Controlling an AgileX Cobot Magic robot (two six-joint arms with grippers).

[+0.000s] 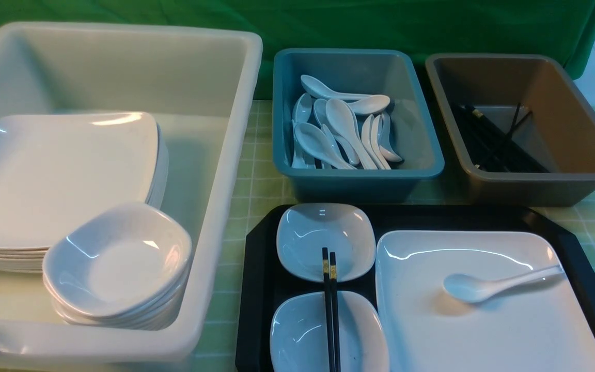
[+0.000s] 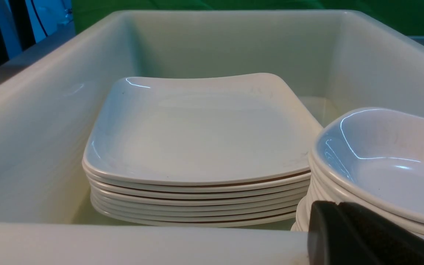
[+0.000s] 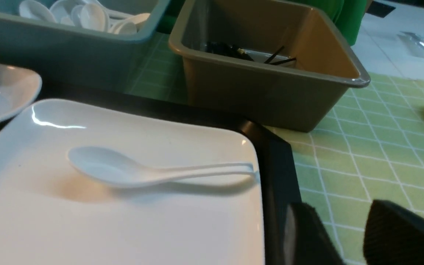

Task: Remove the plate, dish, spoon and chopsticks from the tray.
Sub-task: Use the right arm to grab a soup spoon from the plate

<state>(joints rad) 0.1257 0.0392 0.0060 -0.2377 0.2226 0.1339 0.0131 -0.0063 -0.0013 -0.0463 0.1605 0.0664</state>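
Nothing's been lifted off the tray (image 1: 257, 268) yet – it sits on the green checked worktop (image 1: 256, 175), close in front of the robot. The plate (image 1: 483, 336) fills the tray's right side, with the spoon (image 1: 488, 285) lying bowl-up on it, handle pointing towards the plate's far right corner. On the tray's left are two small dishes, a far dish (image 1: 302, 232) and a near dish (image 1: 297, 336), and the chopsticks (image 1: 331, 310) lie side by side across both, gold bands over the far one. The right pincer (image 3: 344, 232) hovers over the tray's right edge near the plate's corner, fingers apart, nothing between them. The left pincer (image 2: 359, 235) is at the near wall of the white tub (image 1: 225, 155), beside its stacked plates (image 1: 55, 175) and stacked dishes (image 1: 116, 258) – only one dark finger shows, so nobody can tell if it's wide or narrow. Behind the tray, a blue bin (image 1: 411, 134) holds spoons and a brown bin (image 1: 561, 129) holds black chopsticks.
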